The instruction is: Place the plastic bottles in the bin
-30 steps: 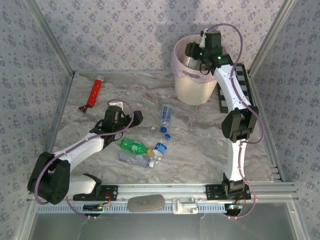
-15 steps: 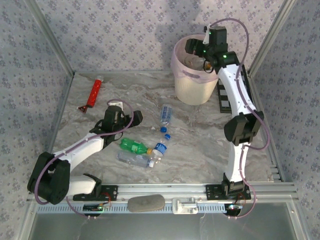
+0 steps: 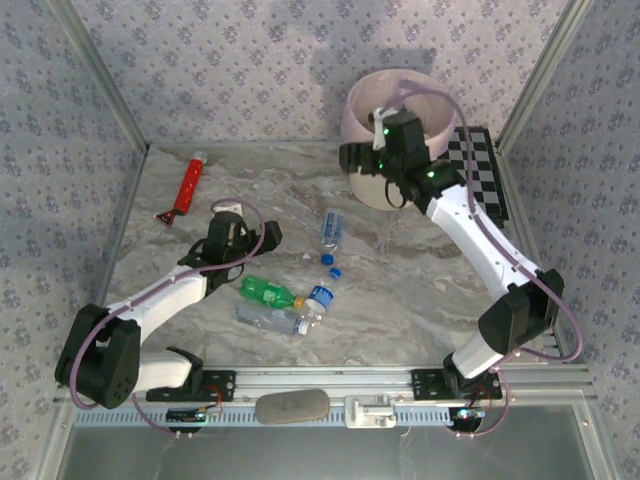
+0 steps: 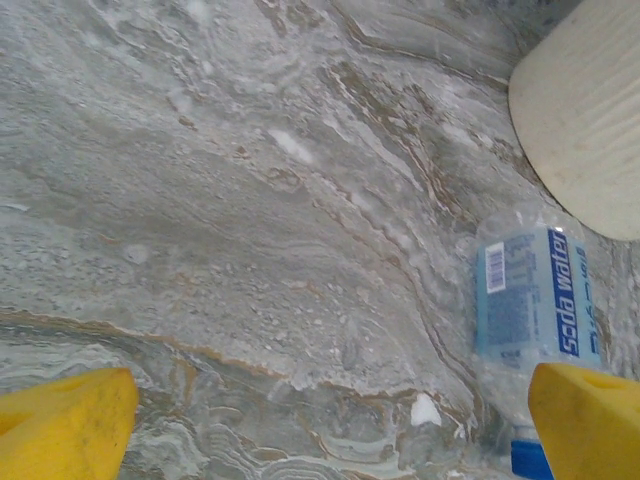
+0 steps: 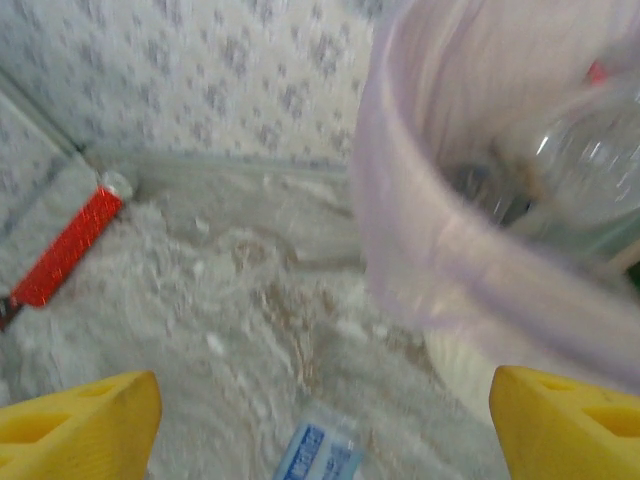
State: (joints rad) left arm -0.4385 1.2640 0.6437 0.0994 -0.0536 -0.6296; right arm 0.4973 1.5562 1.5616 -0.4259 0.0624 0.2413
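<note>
Swung off the bin [image 3: 385, 195], the right hand [image 3: 352, 160] is held wide, empty; a soda bottle [image 3: 331, 228] is laid on the counter [image 3: 400, 270] just beneath, axis near-to-far, nearer to the wide left hand [image 3: 224, 213]

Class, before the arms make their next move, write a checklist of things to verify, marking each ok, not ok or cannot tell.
1. Right pincer open, nothing in it: ok.
2. Left pincer open: ok.
3. Soda water bottle centred under left pincer: not ok, it lies off to one side.
4. Bin upright: ok.
5. All bottles binned: not ok, green bottle lies on the table.
6. Room left in bin: cannot tell.
</note>
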